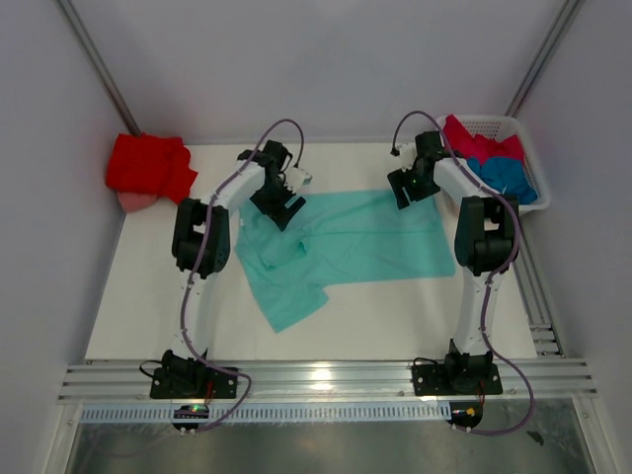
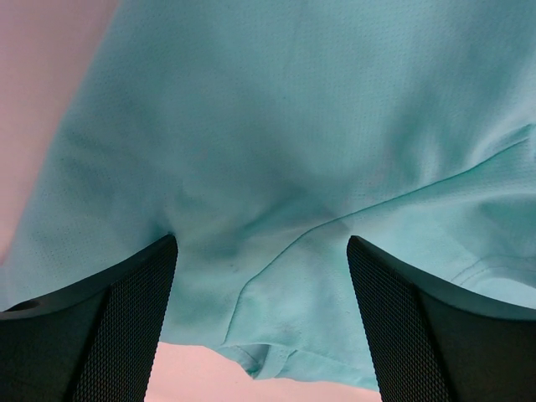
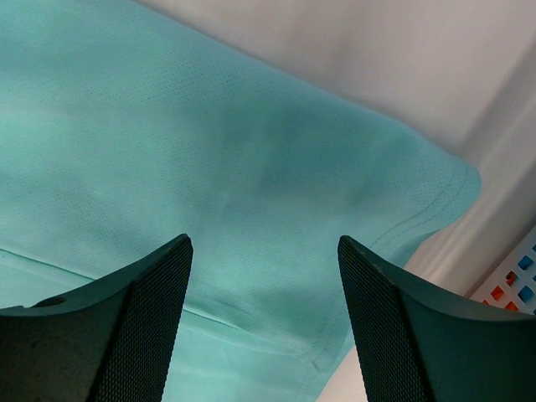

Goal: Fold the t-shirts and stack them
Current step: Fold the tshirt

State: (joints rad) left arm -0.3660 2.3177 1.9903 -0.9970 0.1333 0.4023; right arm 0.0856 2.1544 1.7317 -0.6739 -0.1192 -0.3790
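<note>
A mint-teal t-shirt (image 1: 346,242) lies spread on the white table, one sleeve trailing toward the near left. My left gripper (image 1: 286,205) hovers open over its far left part; in the left wrist view a folded hem of the teal cloth (image 2: 276,327) lies between the two black fingers (image 2: 117,327). My right gripper (image 1: 407,193) stands open over the shirt's far right corner (image 3: 435,188), nothing held. A bright red t-shirt (image 1: 148,166) lies bunched at the far left. Crimson-pink (image 1: 474,143) and blue (image 1: 509,178) t-shirts sit in the basket.
A white slatted basket (image 1: 523,138) stands at the far right corner of the table. Something pink (image 1: 133,200) shows under the red shirt. Grey walls close in the table on three sides; a metal rail (image 1: 326,375) runs along the near edge.
</note>
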